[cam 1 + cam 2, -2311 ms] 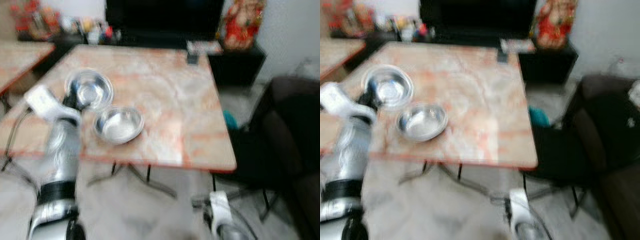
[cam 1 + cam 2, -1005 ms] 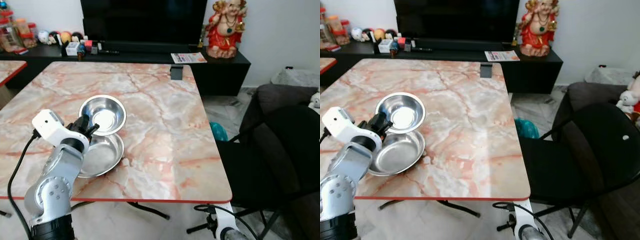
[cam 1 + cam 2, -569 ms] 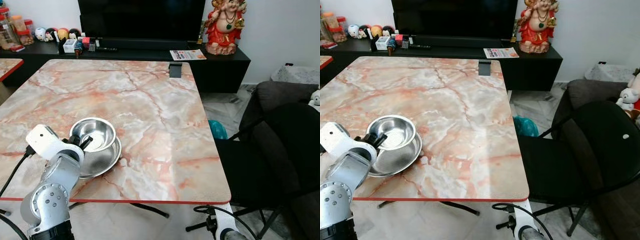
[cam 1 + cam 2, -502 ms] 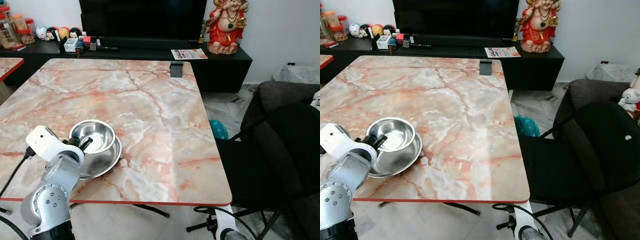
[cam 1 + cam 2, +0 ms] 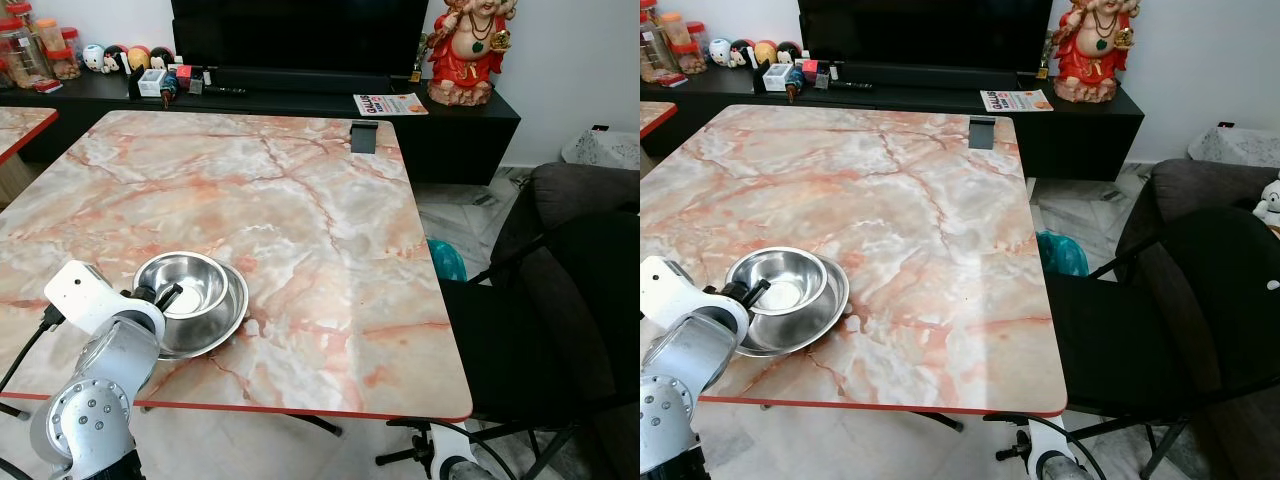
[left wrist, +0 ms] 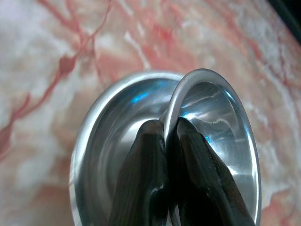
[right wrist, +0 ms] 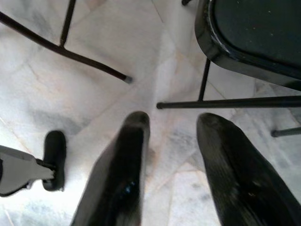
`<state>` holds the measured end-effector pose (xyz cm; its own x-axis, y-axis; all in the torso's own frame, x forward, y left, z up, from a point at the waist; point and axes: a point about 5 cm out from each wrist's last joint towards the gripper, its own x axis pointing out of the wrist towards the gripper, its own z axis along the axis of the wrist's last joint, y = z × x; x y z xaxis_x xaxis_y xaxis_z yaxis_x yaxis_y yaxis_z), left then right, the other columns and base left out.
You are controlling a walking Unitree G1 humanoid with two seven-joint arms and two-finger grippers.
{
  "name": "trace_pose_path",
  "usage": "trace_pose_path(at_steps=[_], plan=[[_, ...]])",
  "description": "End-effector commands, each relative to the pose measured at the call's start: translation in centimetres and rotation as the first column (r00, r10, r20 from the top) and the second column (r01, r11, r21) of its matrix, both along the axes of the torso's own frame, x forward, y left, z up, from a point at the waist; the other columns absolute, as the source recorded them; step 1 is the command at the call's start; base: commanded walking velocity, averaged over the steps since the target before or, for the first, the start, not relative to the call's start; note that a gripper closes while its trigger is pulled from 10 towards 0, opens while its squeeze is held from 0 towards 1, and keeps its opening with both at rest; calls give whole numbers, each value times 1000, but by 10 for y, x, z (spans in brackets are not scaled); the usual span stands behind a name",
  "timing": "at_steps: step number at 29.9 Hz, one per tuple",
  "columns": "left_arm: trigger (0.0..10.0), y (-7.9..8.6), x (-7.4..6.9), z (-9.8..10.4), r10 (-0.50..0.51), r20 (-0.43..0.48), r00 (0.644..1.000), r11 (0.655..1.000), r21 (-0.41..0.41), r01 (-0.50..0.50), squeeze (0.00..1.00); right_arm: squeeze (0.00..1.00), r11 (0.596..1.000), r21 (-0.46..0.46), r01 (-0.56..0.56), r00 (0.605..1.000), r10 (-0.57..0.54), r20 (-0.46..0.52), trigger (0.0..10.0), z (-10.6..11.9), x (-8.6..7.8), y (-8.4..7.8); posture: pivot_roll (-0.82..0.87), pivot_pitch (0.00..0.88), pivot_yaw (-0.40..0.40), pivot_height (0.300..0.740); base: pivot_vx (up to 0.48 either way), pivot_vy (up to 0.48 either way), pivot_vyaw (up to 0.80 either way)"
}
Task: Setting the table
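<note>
Since a second ago, your small bowl (image 5: 186, 285) has come down toward the large bowl (image 5: 215, 325) and is now still held above it, near the front left corner of the marble desk (image 5: 330, 220). Your left hand (image 6: 165, 141) is pinched shut on the small bowl's near rim, one black finger inside the bowl and one outside, as the left wrist view shows. From the head views you can see the silver left arm (image 5: 95, 400) reaching up over the desk's front edge to the bowls.

Your right hand (image 7: 171, 127) hangs low beside the desk with its two fingers spread apart and nothing between them; below it lie the pale tiled floor (image 7: 94, 89) and the legs of the black chair (image 5: 1140, 330). That chair stands just beside the right edge of the desk.

At the far edge of the desk stands a small dark stand (image 5: 362, 136). Behind the desk, a low black cabinet (image 5: 470, 125) carries a television (image 5: 300, 35), a red figurine (image 5: 470, 50), and small items.
</note>
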<state>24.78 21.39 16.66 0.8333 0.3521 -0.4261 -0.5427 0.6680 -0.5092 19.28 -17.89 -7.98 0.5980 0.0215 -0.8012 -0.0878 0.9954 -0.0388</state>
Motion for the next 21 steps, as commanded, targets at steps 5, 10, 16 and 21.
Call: trace_pose_path(at_steps=[5, 10, 16, 21], plan=[[10000, -3, -3, -3, -20, -19, 1000, 1000, -20, 19, 0, 0, 1000, 0, -3, 1000, 3, 6, 10000, 1, 3, 0, 51, 0, -43, 732, 0, 0, 0], [10000, -4, -3, -6, -13, -38, 999, 1000, -22, 12, 0, 0, 1000, 4, 1, 1000, -1, 7, 10000, 1, 3, 0, 43, 0, -38, 732, 0, 0, 0], [10000, -2, -1, -4, -7, -45, 999, 1000, -11, 7, 55, 0, 1000, 3, 4, 1000, -4, 3, 10000, 1, 1, 0, 39, 0, -35, 732, 0, 0, 0], [10000, -1, -1, -3, -3, -51, 999, 1000, 0, 3, 416, 0, 1000, 3, 5, 1000, -5, 3, 10000, 1, 1, 0, 42, 0, -38, 732, 0, 0, 0]])
